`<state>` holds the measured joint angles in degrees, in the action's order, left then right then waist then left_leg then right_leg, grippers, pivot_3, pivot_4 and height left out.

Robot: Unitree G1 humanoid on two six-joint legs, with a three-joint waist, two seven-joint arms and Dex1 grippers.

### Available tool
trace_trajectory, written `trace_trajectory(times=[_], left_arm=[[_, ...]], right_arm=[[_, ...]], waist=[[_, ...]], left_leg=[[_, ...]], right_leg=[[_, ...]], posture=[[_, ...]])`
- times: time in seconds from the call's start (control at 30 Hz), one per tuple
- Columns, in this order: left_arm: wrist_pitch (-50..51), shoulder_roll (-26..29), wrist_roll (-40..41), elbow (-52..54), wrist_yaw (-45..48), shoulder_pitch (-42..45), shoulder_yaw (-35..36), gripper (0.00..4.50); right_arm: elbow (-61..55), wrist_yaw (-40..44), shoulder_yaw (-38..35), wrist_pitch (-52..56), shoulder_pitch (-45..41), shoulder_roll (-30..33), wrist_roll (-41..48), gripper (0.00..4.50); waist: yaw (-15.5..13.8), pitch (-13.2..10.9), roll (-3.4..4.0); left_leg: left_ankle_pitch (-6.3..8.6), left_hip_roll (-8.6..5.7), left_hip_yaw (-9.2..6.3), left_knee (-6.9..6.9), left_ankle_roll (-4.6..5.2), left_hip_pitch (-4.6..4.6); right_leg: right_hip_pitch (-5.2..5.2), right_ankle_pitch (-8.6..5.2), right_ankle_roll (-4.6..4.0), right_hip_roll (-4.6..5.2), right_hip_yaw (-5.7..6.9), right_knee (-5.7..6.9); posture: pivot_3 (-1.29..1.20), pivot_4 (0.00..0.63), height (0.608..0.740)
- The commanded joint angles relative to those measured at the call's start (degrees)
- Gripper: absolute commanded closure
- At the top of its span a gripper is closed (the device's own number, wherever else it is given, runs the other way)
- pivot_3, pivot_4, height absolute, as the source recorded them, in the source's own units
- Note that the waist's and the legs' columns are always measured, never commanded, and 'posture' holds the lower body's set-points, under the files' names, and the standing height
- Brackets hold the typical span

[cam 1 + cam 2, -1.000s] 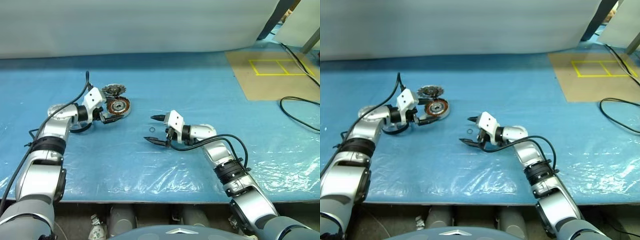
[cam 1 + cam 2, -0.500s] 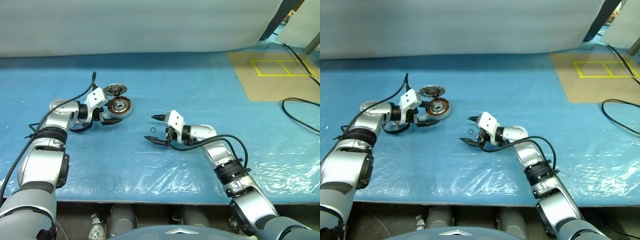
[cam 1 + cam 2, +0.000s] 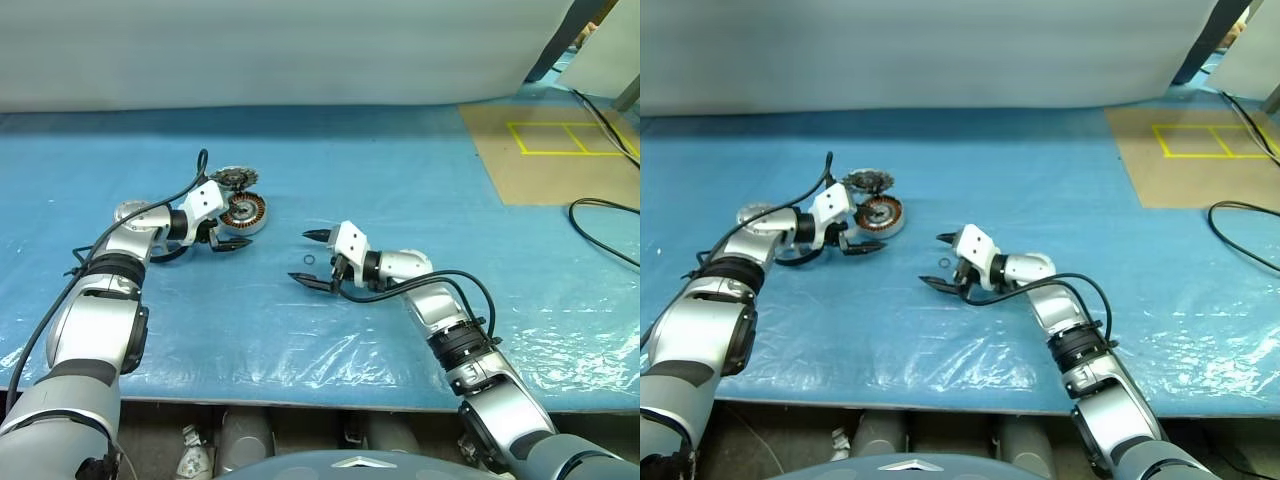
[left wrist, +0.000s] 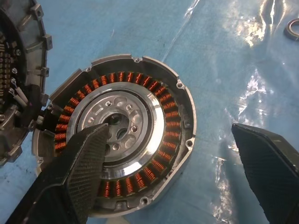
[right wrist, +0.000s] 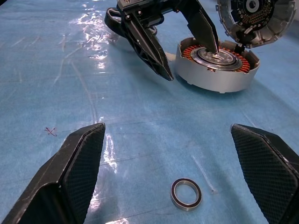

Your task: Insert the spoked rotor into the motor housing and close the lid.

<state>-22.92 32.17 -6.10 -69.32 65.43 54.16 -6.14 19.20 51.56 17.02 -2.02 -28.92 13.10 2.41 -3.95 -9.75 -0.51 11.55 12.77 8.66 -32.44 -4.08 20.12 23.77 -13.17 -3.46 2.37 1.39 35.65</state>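
The motor housing (image 4: 180,112), a silver puck with copper windings around a silver hub, lies open at the left on the blue sheet. The lid (image 5: 254,18) leans tilted against its far side, dark jagged face showing. My left gripper (image 3: 240,228) is open and straddles the housing's near side: one of its fingers (image 5: 205,32) rests with its tip over the hub, the other (image 5: 149,46) stands beside the puck. My right gripper (image 3: 300,256) is open at the table's middle, pointing left, holding nothing. A small ball bearing (image 5: 186,193) lies between its fingers. The spoked rotor is hidden.
A brown board (image 3: 545,150) with a yellow taped square lies at the back right, and a black cable (image 3: 600,215) curls beside it. A white sheet (image 3: 300,50) closes off the back. The table's front edge (image 3: 300,403) runs below the arms.
My left gripper has turned and come down a little over the housing, so one finger now reaches over the hub. The right arm has kept still. The camera has shifted slightly.
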Motion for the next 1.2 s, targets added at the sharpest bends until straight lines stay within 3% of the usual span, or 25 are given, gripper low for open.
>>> trace_trajectory(times=[0.03, 0.07, 0.27, 0.8, 1.2], left_arm=[[-1.52, -0.06, -3.88, -1.53, -3.04, -0.27, -2.62, 0.06], [-1.98, -0.57, -4.71, -1.75, -3.65, -0.45, -3.34, 0.06], [-2.2, -1.51, -7.11, -2.61, -5.63, 0.77, -5.02, 1.89], [-1.16, 1.05, -3.2, -1.2, 6.15, 0.27, -1.95, 1.89], [-0.39, 1.79, 5.63, 12.81, 12.67, -12.34, 2.2, 1.89]], right_arm=[[-3.11, -0.63, 0.24, -0.5, 0.28, -0.86, 0.34, 0.0], [-3.42, -0.78, 0.08, -0.34, 0.3, -1.1, 0.61, 0.0], [-3.71, -1.3, -0.67, -0.25, 0.15, -1.19, 0.81, 0.0], [-2.34, -1.5, 0.01, -0.69, -0.6, -2.74, 0.55, 0.0], [1.25, -1.17, -0.96, -1.82, -3.18, -1.88, 0.41, 0.0]], waist=[[0.01, 0.0, 0.0], [0.01, 0.0, 0.0], [-0.15, 0.0, 0.01], [0.05, 0.0, 0.01], [0.09, -0.01, 0.02]], left_leg=[[0.0, 0.0, 0.0, 0.01, 0.0, 0.0], [0.0, 0.0, 0.0, 0.02, 0.0, 0.0], [0.0, -0.03, 0.0, 0.01, 0.0, -0.21], [0.05, -0.07, 0.01, 0.32, -0.09, -0.17], [0.06, -0.02, 0.05, 0.33, -0.1, -0.2]], right_leg=[[-0.01, 0.0, 0.0, 0.0, 0.0, 0.0], [-0.03, 0.0, 0.0, 0.0, 0.0, 0.01], [-0.44, -0.14, -0.21, 0.07, -0.01, -0.1], [-0.38, -0.01, 0.01, 0.08, 0.04, -0.34], [-0.36, -0.14, -0.21, 0.09, 0.04, -0.34]], posture=[[0.0, 0.15, 0.74], [0.0, 0.15, 0.74], [0.0, 0.15, 0.74], [0.0, 0.15, 0.74], [0.0, 0.15, 0.74]])
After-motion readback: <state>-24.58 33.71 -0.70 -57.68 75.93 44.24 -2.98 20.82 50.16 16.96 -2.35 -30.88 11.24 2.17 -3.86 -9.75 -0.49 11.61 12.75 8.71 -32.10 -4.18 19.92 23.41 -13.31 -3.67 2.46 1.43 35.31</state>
